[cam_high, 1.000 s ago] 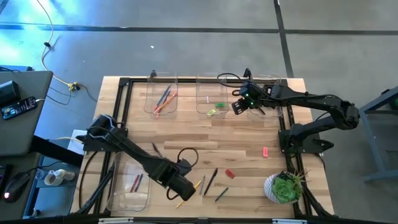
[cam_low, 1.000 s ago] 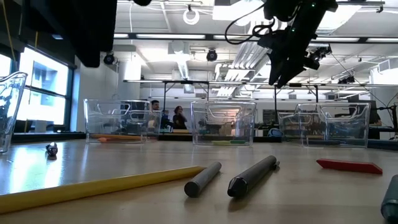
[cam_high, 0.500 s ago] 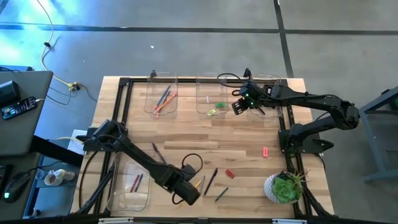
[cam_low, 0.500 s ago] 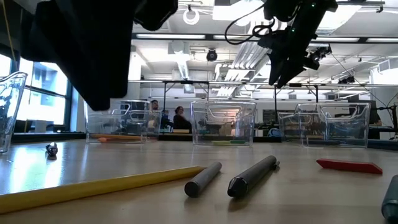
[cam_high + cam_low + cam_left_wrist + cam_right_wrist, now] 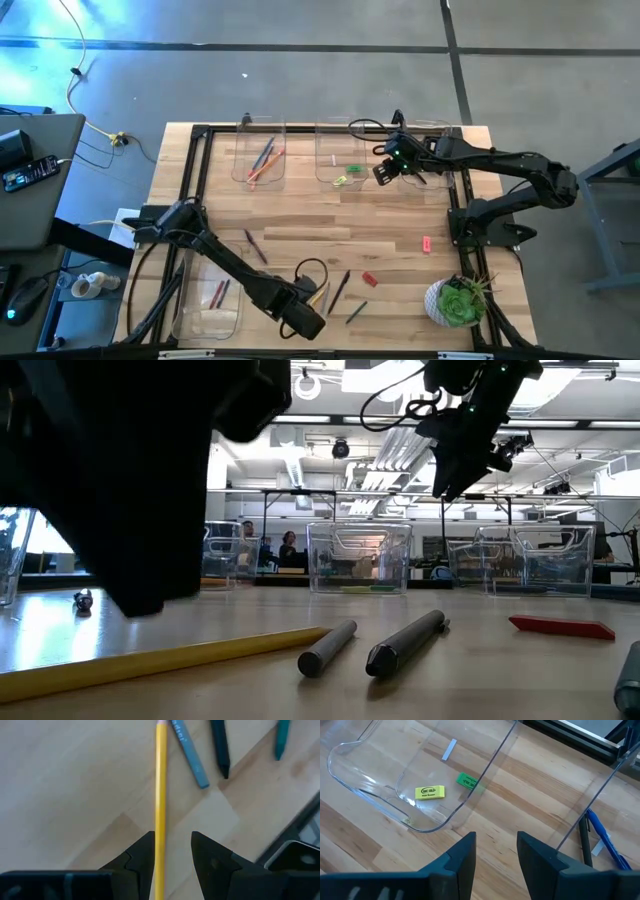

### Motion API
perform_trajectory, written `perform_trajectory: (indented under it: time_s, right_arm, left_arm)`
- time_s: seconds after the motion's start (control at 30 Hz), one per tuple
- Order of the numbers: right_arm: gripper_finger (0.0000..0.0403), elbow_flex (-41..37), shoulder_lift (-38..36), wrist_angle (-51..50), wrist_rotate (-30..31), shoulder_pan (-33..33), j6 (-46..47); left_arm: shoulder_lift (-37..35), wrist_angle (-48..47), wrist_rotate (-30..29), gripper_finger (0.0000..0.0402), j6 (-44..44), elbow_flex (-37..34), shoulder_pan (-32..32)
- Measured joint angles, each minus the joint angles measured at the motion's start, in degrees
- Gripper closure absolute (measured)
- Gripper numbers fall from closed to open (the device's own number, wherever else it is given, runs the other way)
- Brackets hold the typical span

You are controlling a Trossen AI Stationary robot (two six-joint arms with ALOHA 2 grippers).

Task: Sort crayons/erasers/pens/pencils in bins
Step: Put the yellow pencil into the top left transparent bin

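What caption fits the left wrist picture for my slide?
Left end effector open above a yellow pencil on the wooden table, pens nearby.

Yellow pencil [image 5: 160, 795], green+yellow erasers [image 5: 430, 792]

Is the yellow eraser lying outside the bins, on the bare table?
No, the yellow eraser lies inside a clear bin, next to a green eraser.
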Motion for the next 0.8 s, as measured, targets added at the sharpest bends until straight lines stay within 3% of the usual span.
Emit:
perform_trajectory:
  time_s: [0.4,0.8]
  right_arm:
    - [0.0269,0.0,0.0,0.0,0.0,0.0,-1.5]
    - [0.0269,0.0,0.0,0.1,0.0,-0.5,-4.5]
  left_arm:
    - [3.9,-1.4,-0.4,0.0294,1.3,0.3,-0.7]
    - [4.1,-4.1,-2.2,0.0393,12.1,0.3,-0.2]
